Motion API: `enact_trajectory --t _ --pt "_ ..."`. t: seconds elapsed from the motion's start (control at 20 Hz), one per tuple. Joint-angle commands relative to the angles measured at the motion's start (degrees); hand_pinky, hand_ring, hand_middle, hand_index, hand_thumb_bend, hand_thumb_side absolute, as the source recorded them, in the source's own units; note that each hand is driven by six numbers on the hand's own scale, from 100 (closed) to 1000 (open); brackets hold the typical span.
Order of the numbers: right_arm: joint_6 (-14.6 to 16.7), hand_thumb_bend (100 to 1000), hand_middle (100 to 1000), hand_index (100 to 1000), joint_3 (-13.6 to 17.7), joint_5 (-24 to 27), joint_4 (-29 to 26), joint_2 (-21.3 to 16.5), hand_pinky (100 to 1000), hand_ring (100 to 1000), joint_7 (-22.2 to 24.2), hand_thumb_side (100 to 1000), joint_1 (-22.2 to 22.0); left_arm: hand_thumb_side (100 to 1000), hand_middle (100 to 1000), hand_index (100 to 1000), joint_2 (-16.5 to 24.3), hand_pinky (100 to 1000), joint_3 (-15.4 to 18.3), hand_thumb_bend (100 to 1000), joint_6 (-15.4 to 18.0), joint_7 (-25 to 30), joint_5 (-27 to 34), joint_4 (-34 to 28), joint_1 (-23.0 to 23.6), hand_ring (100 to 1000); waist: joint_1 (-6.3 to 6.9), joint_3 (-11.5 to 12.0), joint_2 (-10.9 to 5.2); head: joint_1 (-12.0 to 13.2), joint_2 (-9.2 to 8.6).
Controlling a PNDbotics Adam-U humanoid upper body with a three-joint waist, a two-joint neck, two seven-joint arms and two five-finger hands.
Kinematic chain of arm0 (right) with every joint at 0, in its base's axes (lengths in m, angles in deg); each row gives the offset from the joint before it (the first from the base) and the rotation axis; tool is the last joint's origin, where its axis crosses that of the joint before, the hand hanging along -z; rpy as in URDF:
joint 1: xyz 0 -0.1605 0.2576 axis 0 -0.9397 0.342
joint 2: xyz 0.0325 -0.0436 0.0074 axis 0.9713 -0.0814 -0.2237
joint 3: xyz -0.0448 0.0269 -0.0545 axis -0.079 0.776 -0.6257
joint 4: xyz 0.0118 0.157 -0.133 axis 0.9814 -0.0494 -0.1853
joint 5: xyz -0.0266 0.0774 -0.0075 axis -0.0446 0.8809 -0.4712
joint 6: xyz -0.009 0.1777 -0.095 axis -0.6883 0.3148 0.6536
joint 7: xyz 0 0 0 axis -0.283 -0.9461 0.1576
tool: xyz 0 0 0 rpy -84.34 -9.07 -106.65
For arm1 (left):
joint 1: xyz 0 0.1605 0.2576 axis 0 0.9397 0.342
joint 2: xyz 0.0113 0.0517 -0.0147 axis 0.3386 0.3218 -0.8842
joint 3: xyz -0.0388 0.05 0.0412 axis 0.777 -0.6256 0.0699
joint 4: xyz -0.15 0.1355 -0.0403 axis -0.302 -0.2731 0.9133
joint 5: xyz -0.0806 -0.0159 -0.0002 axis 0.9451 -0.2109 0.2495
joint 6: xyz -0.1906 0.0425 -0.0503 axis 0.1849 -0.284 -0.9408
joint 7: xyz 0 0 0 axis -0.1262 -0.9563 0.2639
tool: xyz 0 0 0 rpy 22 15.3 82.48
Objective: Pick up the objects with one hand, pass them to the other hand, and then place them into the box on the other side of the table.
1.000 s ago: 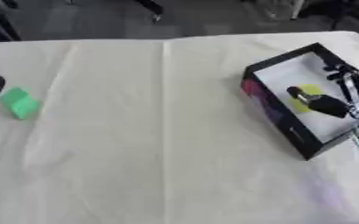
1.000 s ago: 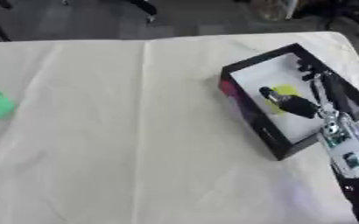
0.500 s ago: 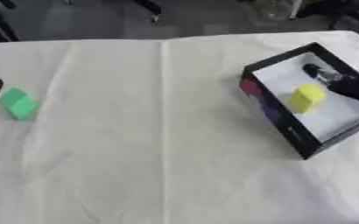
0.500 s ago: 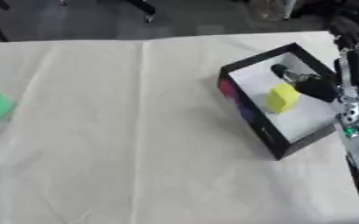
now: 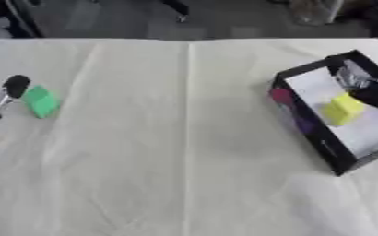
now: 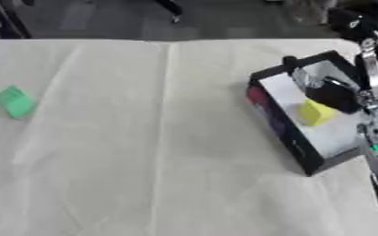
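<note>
Green block lies on the cloth just beside the left hand, on its inner side, whose fingers I cannot tell apart; the right hand, released, hangs over the box beside the yellow block.

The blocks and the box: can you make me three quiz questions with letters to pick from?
1. Where is the yellow block?
A. inside the black box
B. on the cloth beside the box
C. in the left hand

2. What colour is the block near the table's left edge?
A. red
B. green
C. blue

3. What is the right hand doing?
A. resting flat on the cloth
B. carrying the green block
C. over the box, beside the yellow block

Answers:
1 A, it sits on the box's white floor.
2 B, the green block lies by the left hand.
3 C, it shows above the box's floor.
</note>
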Motion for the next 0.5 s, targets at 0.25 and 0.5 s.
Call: enact_trajectory --t 0.25,0.5 --pt "4.5 410 801 873 -10.0 2.5 3.1 5.1 826 795 11.2 452 3.3 582 781 865 9.9 857 0.8 655 0.4 3.5 -3.9 1.1 0.8 771 0.66 0.6 -1.50 6.2 -0.09" --pt "6.3 394 802 875 -13.9 2.8 4.8 5.8 826 795 15.2 456 4.6 564 774 873 18.1 866 -0.3 660 1.7 6.5 -4.6 4.4 1.2 766 1.17 0.9 -1.62 8.4 -0.09"
